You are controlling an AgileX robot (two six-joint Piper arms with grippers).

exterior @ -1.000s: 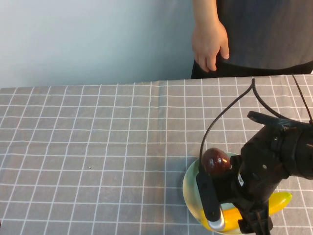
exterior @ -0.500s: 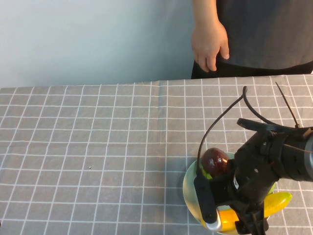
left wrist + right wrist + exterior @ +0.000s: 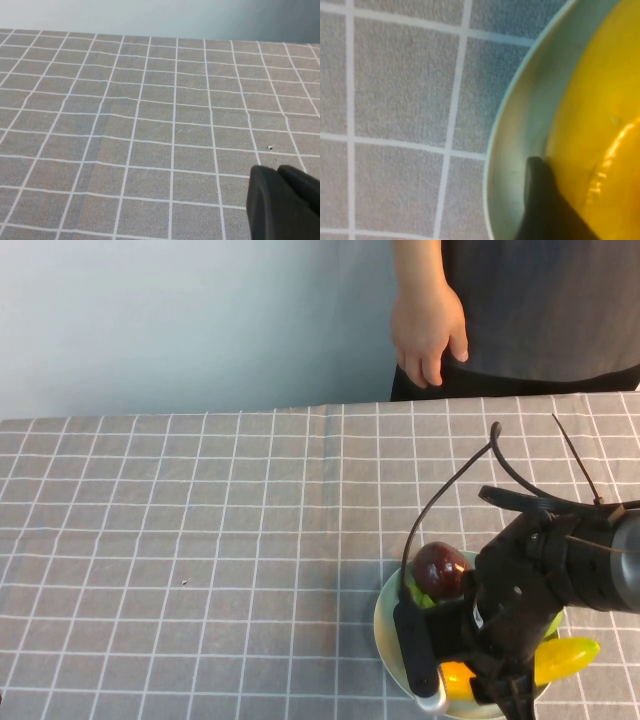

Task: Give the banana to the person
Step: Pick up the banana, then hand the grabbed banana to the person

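Note:
The yellow banana [image 3: 566,658] lies in a pale green plate [image 3: 384,626] at the table's front right, mostly hidden under my right arm. My right gripper [image 3: 470,686] is down in the plate, open around the banana. In the right wrist view one black finger [image 3: 541,200] rests against the banana's [image 3: 600,100] side, inside the plate's rim [image 3: 520,115]; the other finger is out of frame. The person's hand [image 3: 428,330] hangs behind the table's far edge. My left gripper [image 3: 278,173] is shut and empty, well above bare cloth, and is out of the high view.
A dark-purple round fruit [image 3: 438,568] and a bit of a green fruit [image 3: 418,593] sit on the far-left side of the plate, next to my right arm. The grey checked tablecloth [image 3: 200,540] covers the table.
My right arm has sunk lower over the plate and shifted slightly toward the front edge. The banana's tip and the person's hand have stayed in place.

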